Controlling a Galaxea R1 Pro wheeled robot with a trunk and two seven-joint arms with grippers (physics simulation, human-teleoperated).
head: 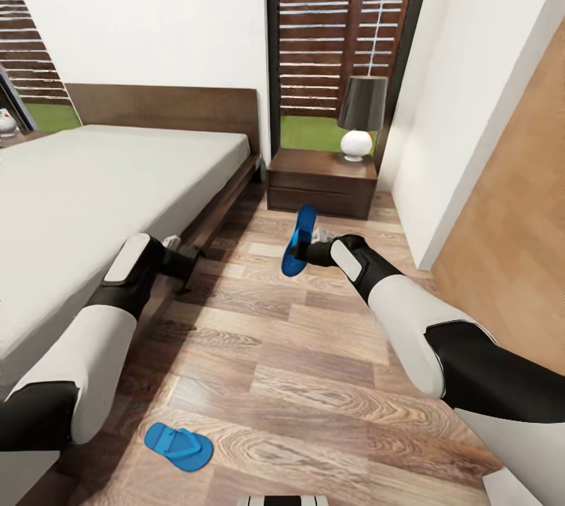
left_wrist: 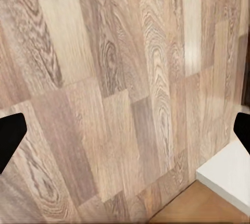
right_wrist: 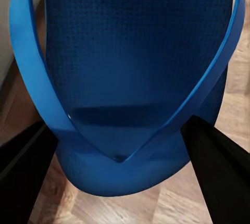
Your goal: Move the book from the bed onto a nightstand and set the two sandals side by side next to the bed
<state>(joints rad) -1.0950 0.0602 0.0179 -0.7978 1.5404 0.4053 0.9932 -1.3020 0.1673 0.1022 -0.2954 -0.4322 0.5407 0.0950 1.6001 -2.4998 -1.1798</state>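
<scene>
One blue sandal (head: pixel 298 241) hangs on edge above the wood floor, my right gripper (head: pixel 315 245) shut on it near the toe strap. In the right wrist view the sandal (right_wrist: pixel 135 52) fills the space between the dark fingers (right_wrist: pixel 219 166). The other sandal (head: pixel 179 445) lies flat on the floor close to my base. The bed (head: pixel 86 192) with its off-white mattress stands at the left. My left gripper (head: pixel 182 256) is open and empty beside the bed's frame, above bare floor (left_wrist: pixel 125 133). A dark nightstand (head: pixel 322 180) stands past the held sandal. The book is out of view.
A lamp (head: pixel 359 118) with a dark shade stands on the nightstand's right side. A white wall (head: pixel 463 137) and a wooden panel (head: pixel 518 255) close off the right. Open floor (head: pixel 298 365) runs between bed and wall. A corner of another dark top (head: pixel 12 139) shows at the far left.
</scene>
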